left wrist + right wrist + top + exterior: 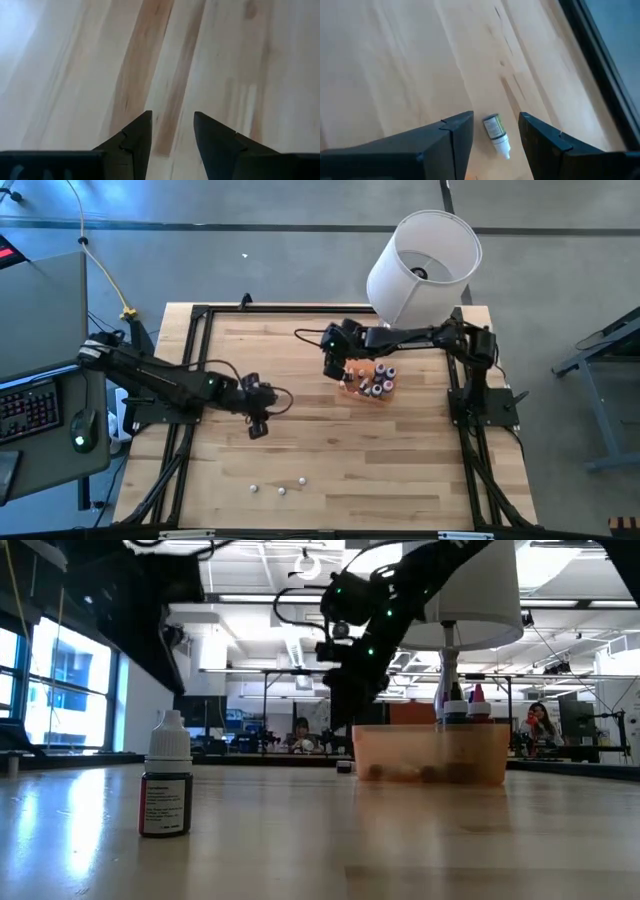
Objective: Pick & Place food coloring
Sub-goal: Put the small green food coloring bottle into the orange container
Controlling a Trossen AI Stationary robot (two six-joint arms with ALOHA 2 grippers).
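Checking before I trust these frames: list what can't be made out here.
- High view: the colours of the loose bottles at the near edge, too small.
- Low view: the tray contents, blurred through its wall.
- Right wrist view: the lying bottle's label, unreadable.
- Left wrist view: anything beyond bare table.

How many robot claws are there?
2. The left claw hangs open above the table. The right claw is open over a lying bottle, beside the orange tray.

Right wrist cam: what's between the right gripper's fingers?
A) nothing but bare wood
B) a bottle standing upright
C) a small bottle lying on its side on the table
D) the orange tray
C: in the right wrist view a small bottle with a whitish cap lies on its side on the wooden table, between the open fingers of the right gripper.
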